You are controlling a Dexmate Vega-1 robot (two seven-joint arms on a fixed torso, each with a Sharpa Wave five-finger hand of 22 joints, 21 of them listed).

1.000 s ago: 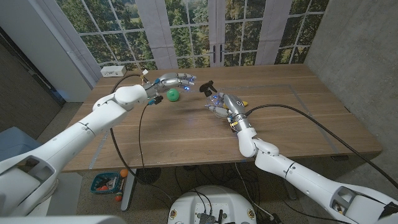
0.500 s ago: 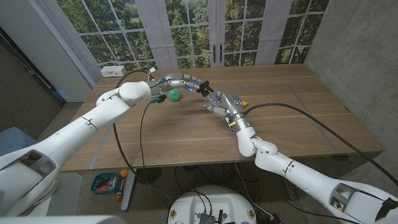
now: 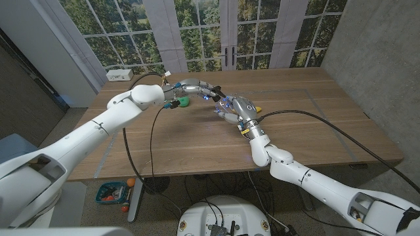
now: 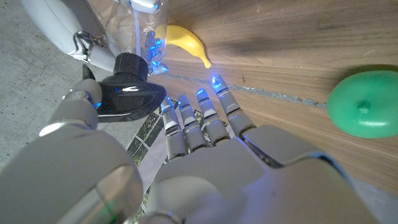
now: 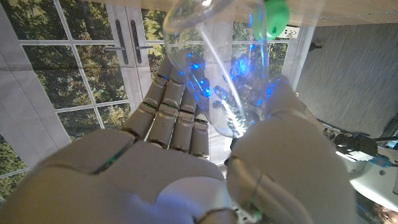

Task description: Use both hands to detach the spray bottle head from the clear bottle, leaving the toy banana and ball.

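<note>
My right hand [image 3: 231, 110] grips the clear bottle [image 5: 211, 74] and holds it tilted above the table's middle. The black spray head [image 3: 215, 96] is on the bottle's neck and points toward my left hand [image 3: 195, 88]. In the left wrist view the spray head [image 4: 127, 93] sits between the thumb and the straight, spread fingers [image 4: 199, 124] of my left hand [image 4: 211, 168]; I cannot tell whether they press on it. The green ball [image 3: 186, 101] lies under my left forearm. The toy banana [image 3: 256, 108] lies just behind my right hand [image 5: 186, 162].
A white box [image 3: 119, 74] with a cable sits at the back left corner of the wooden table [image 3: 315, 124]. Black cables hang from both arms over the front half. Windows stand behind the far edge.
My left hand has moved right, from above the green ball to the spray head. My right hand has kept the bottle in nearly the same place.
</note>
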